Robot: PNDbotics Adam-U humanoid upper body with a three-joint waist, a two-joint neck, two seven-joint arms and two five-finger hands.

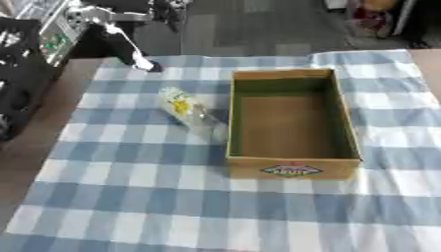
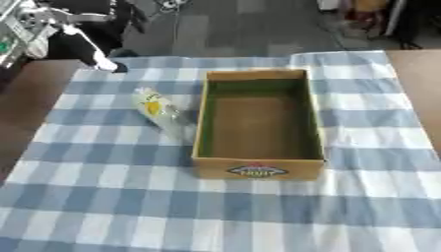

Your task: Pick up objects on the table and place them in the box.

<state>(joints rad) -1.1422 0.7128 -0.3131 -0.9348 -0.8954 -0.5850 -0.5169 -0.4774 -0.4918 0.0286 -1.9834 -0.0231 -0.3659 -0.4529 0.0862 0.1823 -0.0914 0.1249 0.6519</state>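
Observation:
A clear plastic bottle with a yellow label lies on its side on the checked cloth, just left of the box. The open cardboard box stands in the middle of the table, long side running away from me, with nothing visible inside. A black arm with silver joints reaches in from the upper left, and my left hand ends at the cloth's far left corner, well behind the bottle and apart from it. My right hand shows in neither view.
The blue and white checked cloth covers most of the table, with bare brown wood along the left side. My dark left arm shows at the left edge. Grey floor and clutter lie beyond the far edge.

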